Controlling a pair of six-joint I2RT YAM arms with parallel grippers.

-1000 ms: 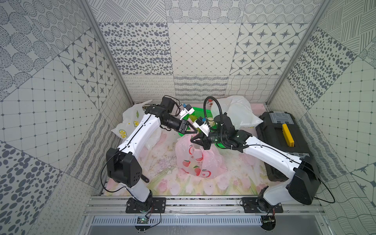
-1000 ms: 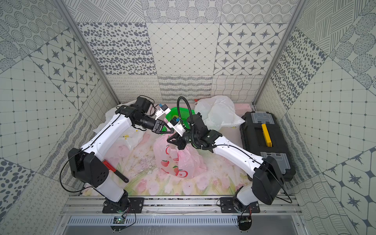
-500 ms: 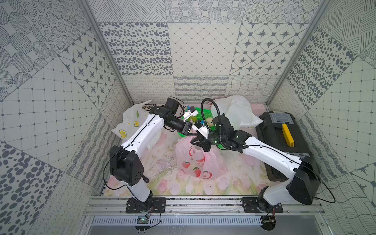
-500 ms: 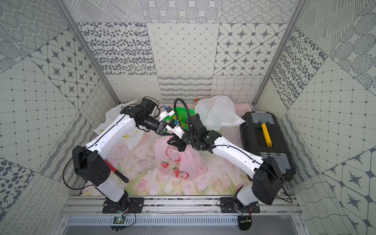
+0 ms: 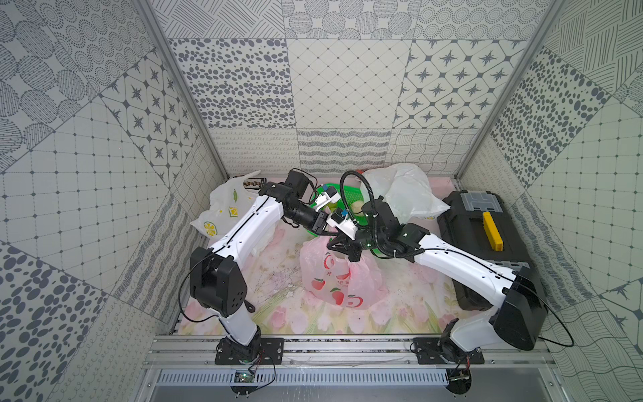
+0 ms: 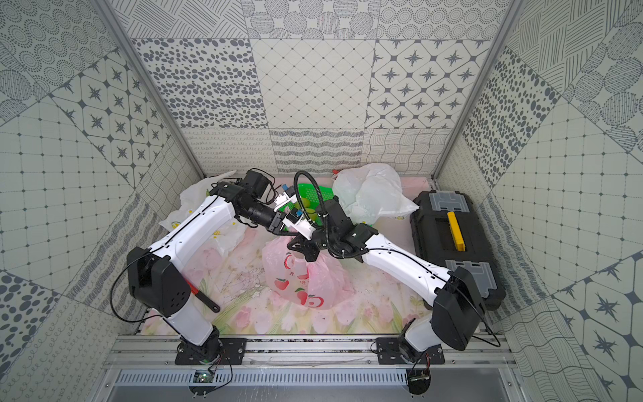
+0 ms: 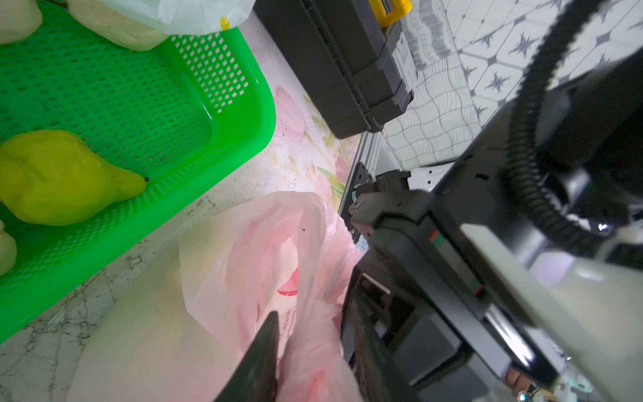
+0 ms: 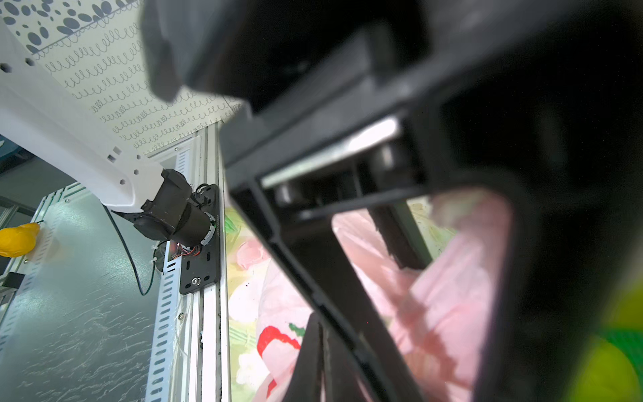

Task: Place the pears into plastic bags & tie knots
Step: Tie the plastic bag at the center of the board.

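The pink plastic bag with red fruit prints stands full in the middle of the mat. My left gripper is partly open around a twisted pink handle strand at the bag's top. My right gripper is shut right beside it, pinching thin pink film of the same bag. In both top views the two grippers meet over the bag's mouth. A green pear and cream pears lie in the green basket behind the bag.
A lemon-print bag lies at the back left and a plain white bag at the back right. A black toolbox with a yellow handle fills the right side. A red-handled tool lies by the left arm's base.
My left wrist has shifted a little to the right and lower, closer to the right gripper over the bag's top. The right arm has barely moved.
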